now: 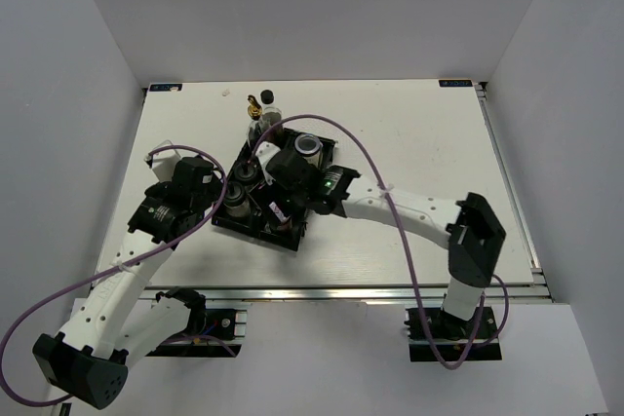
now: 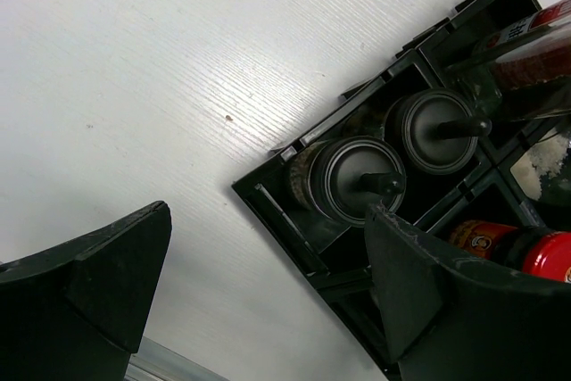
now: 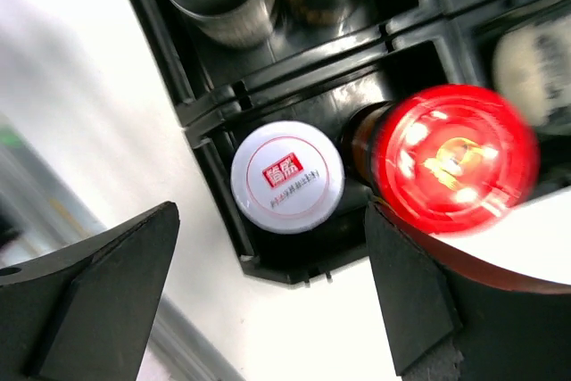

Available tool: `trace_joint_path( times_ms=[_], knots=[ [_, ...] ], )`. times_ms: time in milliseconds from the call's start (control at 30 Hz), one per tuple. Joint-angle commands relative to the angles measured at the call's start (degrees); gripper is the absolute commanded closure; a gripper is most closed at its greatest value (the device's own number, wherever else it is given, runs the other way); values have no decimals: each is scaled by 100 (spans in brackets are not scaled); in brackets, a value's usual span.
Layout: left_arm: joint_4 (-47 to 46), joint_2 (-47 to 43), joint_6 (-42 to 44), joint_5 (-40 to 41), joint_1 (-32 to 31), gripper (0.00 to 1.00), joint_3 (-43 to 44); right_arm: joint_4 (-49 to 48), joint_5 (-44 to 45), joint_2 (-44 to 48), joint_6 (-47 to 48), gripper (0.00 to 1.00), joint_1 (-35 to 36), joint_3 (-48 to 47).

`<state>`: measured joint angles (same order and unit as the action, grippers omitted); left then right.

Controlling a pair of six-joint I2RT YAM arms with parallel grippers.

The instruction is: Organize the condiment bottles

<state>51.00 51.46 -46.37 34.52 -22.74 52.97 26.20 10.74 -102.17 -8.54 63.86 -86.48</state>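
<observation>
The black tray [image 1: 317, 158] holds several condiment bottles. In the left wrist view two black-lidded jars [image 2: 359, 181] [image 2: 435, 129] stand side by side in one tray [image 2: 268, 198] compartment, a dark bottle [image 2: 532, 53] beyond them. My left gripper [image 2: 268, 220] [image 1: 216, 197] is open and empty at the tray's left edge. My right gripper [image 3: 272, 216] [image 1: 283, 187] is open over the tray's near corner. Below it stand a white-topped bottle [image 3: 287, 176] and the red-lidded jar [image 3: 455, 158], which is blurred, close to the right finger. A gold-capped bottle [image 1: 253, 104] stands inside, at the back of the tray.
A second small bottle [image 1: 268, 101] stands beside the gold-capped one at the back. Another jar [image 1: 308, 146] sits in the tray's far compartment. The table's metal front rail [image 1: 341, 291] runs just below the tray. Purple cables loop over both arms.
</observation>
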Motion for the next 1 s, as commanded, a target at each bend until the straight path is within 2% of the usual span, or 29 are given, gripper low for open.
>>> trace_joint_path(
  times_ms=[0, 100, 200, 333, 367, 400, 433, 533, 667, 967],
  knots=[
    [94, 21, -126, 186, -11, 2, 99, -440, 41, 873, -60, 11, 4, 148],
    [173, 66, -214, 256, -11, 2, 178, -475, 401, 1400, -218, 11, -101, 482],
    [156, 101, -233, 327, -11, 2, 214, -475, 533, 1971, -639, 11, -653, 1114],
    [93, 197, -205, 476, -11, 2, 205, -440, 683, 2885, -1307, 11, -1936, 2212],
    [181, 241, -249, 555, -2, 2, 240, -483, 692, 3348, -1474, 11, -2173, 2475],
    [182, 250, -224, 599, 15, 2, 275, -588, 736, 3605, -1536, 11, -2402, 2991],
    [147, 224, -189, 573, 42, 2, 275, -650, 754, 3825, -1563, 11, -2865, 3223],
    [-134, 92, -4, 433, 147, 2, 231, -747, 1034, 4582, -1608, 11, -3614, 3909],
    [-187, 74, 268, 467, 296, 2, 415, -792, 1360, 5171, -1353, 11, -3784, 4235],
    [-372, -40, 787, 485, 744, 2, 600, -976, 1553, 5427, -1072, 10, -3793, 4412]
  ],
)
